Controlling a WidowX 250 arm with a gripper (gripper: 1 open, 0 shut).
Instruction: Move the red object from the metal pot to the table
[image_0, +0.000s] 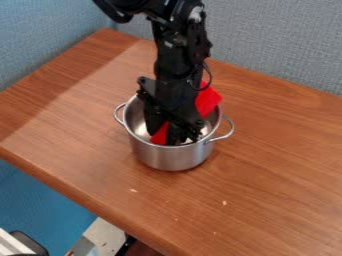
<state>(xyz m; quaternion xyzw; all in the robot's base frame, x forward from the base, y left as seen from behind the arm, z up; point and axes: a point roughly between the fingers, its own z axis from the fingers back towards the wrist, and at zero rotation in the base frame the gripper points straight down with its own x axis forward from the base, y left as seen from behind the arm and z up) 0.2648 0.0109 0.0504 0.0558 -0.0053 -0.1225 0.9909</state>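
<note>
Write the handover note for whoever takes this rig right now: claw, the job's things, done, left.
Claw: down inside the metal pot, jaws around the red object; a firm grip cannot be confirmed.
Red object: in the pot, tilted, its upper end sticking out over the right rim, its lower end by the jaws.
Pot: upright on the table.
Done: claw brought onto the object.
Left: lift it out, set it on the table, let go.

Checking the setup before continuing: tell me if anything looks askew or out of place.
The red bar is odd: it leans tilted in the metal pot, one end sticking above the rim. The end effector reaches down into the pot around it. Nothing spilled.
</note>
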